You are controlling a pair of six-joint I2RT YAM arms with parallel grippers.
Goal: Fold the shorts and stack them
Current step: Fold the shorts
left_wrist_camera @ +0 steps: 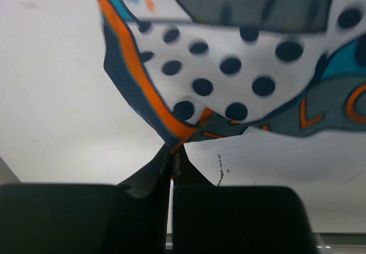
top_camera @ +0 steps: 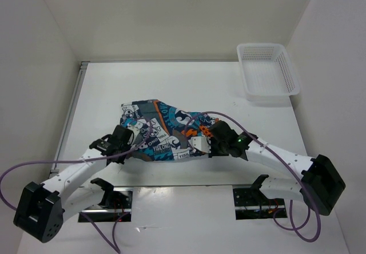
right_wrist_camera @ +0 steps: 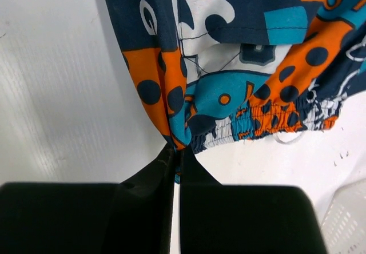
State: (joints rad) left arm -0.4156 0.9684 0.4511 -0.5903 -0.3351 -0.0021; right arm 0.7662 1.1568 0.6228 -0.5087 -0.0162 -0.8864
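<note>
The printed shorts (top_camera: 157,129) lie bunched in the middle of the white table, blue, teal, orange and white. My left gripper (top_camera: 127,142) is shut on their near left edge; in the left wrist view its black fingers (left_wrist_camera: 143,197) pinch an orange-trimmed corner of the shorts (left_wrist_camera: 229,65). My right gripper (top_camera: 201,144) is shut on their near right edge; in the right wrist view its fingers (right_wrist_camera: 148,191) pinch the shorts (right_wrist_camera: 229,59) beside the elastic waistband (right_wrist_camera: 274,114). Both corners are lifted a little off the table.
A white plastic mesh basket (top_camera: 267,71) stands at the back right of the table, and its corner shows in the right wrist view (right_wrist_camera: 346,222). A metal rail (top_camera: 71,114) runs along the table's left edge. White walls surround the table.
</note>
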